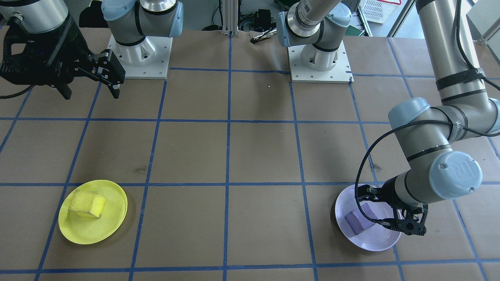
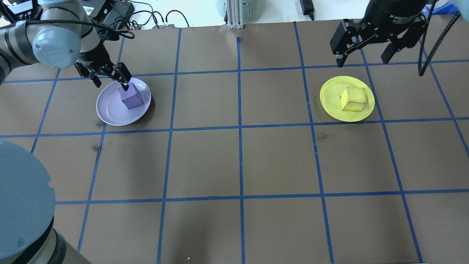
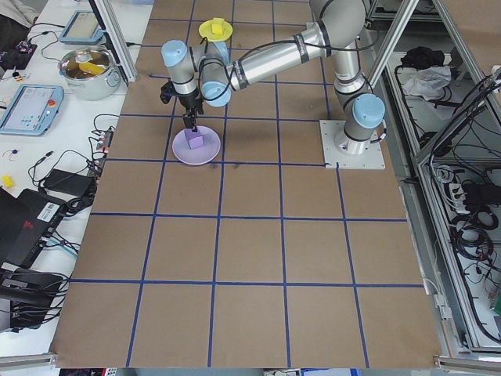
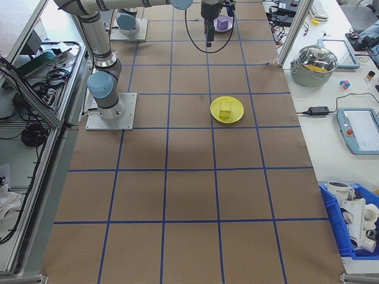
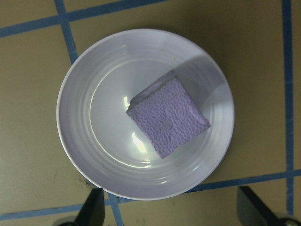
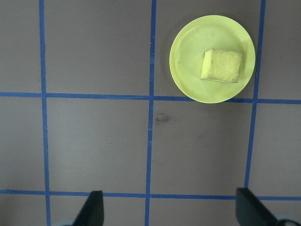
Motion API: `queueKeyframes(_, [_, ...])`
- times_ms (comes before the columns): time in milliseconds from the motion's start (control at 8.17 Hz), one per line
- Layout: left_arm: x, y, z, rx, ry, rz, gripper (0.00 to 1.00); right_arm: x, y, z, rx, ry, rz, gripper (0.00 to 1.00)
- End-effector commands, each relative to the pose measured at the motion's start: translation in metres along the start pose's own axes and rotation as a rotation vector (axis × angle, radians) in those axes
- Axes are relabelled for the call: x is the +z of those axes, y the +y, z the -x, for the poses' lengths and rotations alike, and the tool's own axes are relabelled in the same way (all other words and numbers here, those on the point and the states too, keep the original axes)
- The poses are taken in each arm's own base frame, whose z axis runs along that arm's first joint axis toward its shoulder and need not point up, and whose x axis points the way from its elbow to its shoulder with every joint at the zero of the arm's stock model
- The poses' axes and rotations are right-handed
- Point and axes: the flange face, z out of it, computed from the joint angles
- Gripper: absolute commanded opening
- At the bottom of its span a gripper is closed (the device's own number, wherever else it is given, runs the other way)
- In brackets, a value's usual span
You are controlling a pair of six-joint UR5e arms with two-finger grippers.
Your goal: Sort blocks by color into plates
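Brown table (image 2: 238, 161): two plates (lavender plate (image 2: 110, 110), yellow plate (image 2: 329, 104)), two blocks.

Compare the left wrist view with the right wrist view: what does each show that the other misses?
Only the left wrist view shows the purple block lying in the lavender plate, close below the open left gripper. Only the right wrist view shows the yellow block in the yellow plate, far below the open right gripper. Both show brown table with blue tape lines and two dark fingers.
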Motion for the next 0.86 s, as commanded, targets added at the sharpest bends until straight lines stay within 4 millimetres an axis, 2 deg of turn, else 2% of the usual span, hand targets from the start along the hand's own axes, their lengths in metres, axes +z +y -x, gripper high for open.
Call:
queueKeyframes(0, [-0.078,0.031,-0.072,-0.047,0.016,-0.067,1.00,0.000,0.000,0.000,-0.002,0.000,0.000,1.00])
queueKeyframes(122, [-0.112,0.054,-0.113,-0.110,0.016,-0.085,1.00,0.000,0.000,0.000,-0.002,0.000,0.000,1.00])
queueKeyframes(245, [-0.134,0.070,-0.148,-0.160,0.015,-0.112,1.00,0.001,0.000,0.000,-0.002,0.000,0.002,1.00])
queueKeyframes(367, [-0.149,0.084,-0.174,-0.177,0.016,-0.136,1.00,0.000,0.000,0.000,-0.002,0.000,-0.003,1.00])
queueKeyframes(612, [-0.188,0.125,-0.206,-0.162,0.061,-0.171,1.00,0.000,0.000,0.000,-0.002,0.000,-0.002,1.00])
queueKeyframes(735, [-0.203,0.138,-0.208,-0.159,0.073,-0.201,1.00,0.000,0.000,0.000,-0.002,0.000,-0.003,1.00])
